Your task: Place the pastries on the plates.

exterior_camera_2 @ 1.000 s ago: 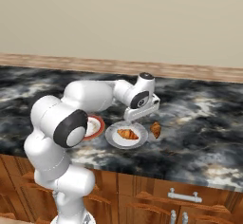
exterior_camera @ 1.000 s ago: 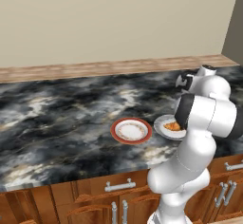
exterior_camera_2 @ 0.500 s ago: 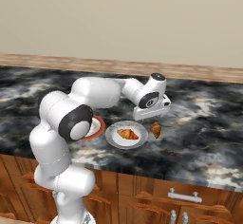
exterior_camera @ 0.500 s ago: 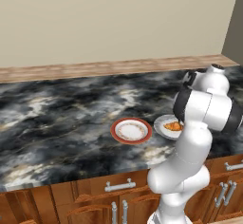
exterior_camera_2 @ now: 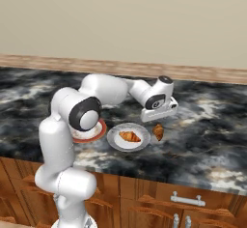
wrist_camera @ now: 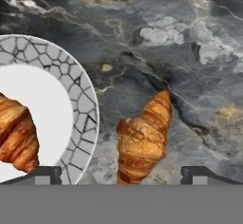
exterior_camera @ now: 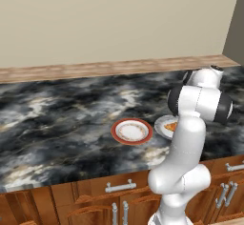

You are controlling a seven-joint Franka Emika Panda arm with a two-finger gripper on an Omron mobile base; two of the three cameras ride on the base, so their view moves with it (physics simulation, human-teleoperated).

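Over the last second the white arm's two-finger gripper (wrist_camera: 121,173) had swung right from above the pale grey plate (exterior_camera_2: 116,144), which held the golden croissant (exterior_camera_2: 129,136), and hung, fingers spread and empty, over the darker brown croissant (wrist_camera: 142,140) on the marble counter (exterior_camera_2: 202,140) at lower centre of the hand view, the red-rimmed plate (exterior_camera: 116,134) unfilled.

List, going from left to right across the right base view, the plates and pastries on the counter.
Red-rimmed plate → pale grey plate with the golden croissant lying on it → dark brown croissant on the bare counter, just right of that plate and below the hand.
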